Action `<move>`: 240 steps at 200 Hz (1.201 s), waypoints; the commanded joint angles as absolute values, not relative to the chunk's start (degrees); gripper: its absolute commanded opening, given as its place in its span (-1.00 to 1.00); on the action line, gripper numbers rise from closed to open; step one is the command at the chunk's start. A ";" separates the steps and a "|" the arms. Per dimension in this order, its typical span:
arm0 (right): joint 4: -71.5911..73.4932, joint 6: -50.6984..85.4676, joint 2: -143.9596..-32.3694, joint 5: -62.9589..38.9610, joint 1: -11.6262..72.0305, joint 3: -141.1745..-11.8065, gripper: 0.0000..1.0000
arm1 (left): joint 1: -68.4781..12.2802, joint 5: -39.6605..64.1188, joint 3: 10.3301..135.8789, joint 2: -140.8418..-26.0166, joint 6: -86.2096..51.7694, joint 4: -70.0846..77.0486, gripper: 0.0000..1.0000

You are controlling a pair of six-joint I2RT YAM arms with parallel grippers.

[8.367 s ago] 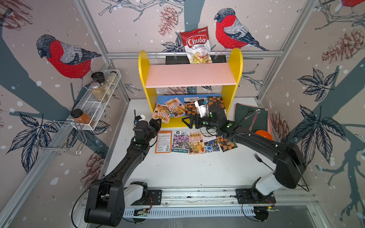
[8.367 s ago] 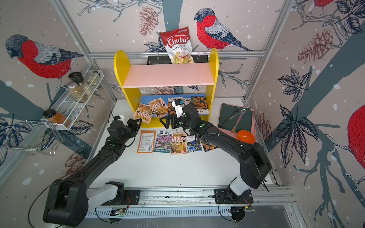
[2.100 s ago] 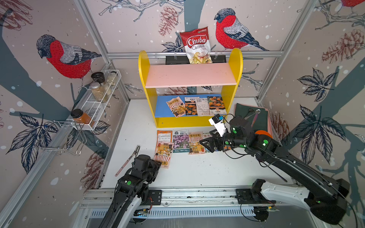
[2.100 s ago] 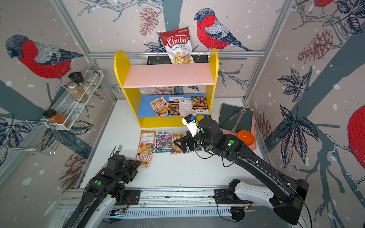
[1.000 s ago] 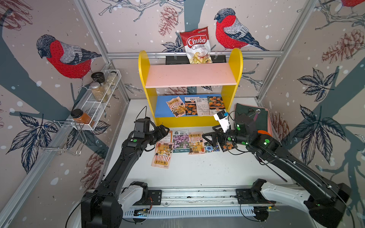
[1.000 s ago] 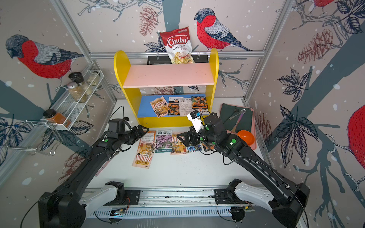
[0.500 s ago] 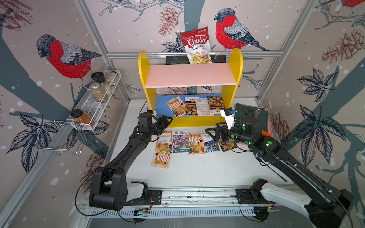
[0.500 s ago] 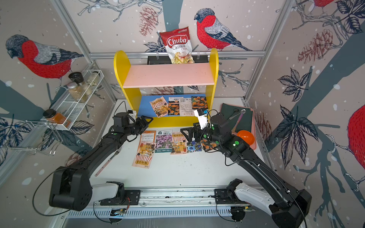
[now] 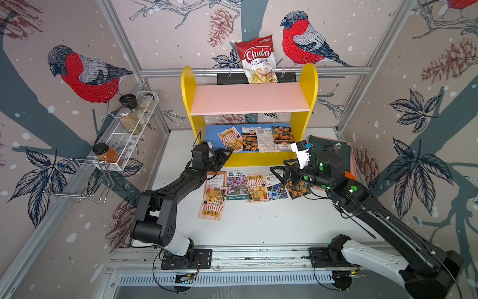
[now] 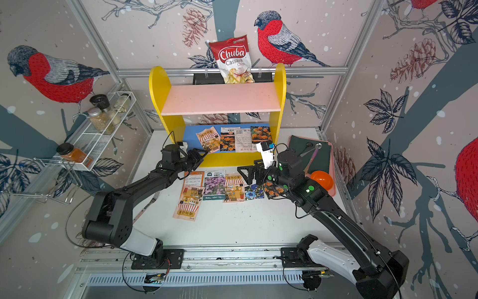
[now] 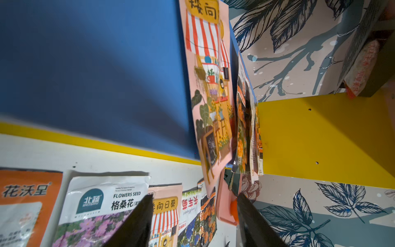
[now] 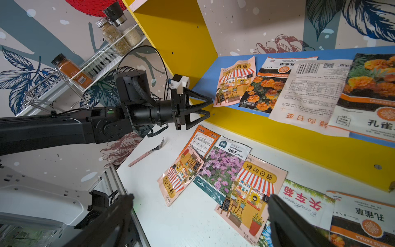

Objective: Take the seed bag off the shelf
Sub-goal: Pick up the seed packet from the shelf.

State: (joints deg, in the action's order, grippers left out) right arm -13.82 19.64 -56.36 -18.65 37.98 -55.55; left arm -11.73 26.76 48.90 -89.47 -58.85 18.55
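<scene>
Packets (image 9: 237, 185) strew white tabletop (image 9: 261, 227) — bird-papered walls (image 9: 165, 33); both jaws parted, empty.

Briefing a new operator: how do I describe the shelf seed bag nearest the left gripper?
Find the wooden shelf with yellow side panels, then its blue lower board. The pale pink seed bag lies at the end of the row nearest the left gripper. There it alone has a striped awning; the neighbouring packet shows orange flowers.

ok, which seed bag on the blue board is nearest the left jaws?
The pink striped-awning packet, leftmost on the board; the marigold packets and white one lie further right.
</scene>
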 commanded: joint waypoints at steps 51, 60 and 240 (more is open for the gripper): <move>-13.01 19.76 -55.44 -19.07 37.09 -55.02 0.99 | -12.40 27.99 50.84 -94.71 -62.46 30.38 0.02; -13.01 19.75 -55.57 -19.03 37.01 -55.04 0.99 | -12.41 28.06 50.97 -95.16 -62.67 30.69 -0.03; -13.21 19.95 -55.09 -19.16 36.39 -54.09 0.99 | -13.27 27.84 52.39 -96.07 -63.91 31.51 -0.82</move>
State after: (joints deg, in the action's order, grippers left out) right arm -14.02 19.64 -55.37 -18.68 36.42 -54.41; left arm -13.32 29.45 51.57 -96.71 -64.88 27.77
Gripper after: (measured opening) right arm 0.995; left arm 0.116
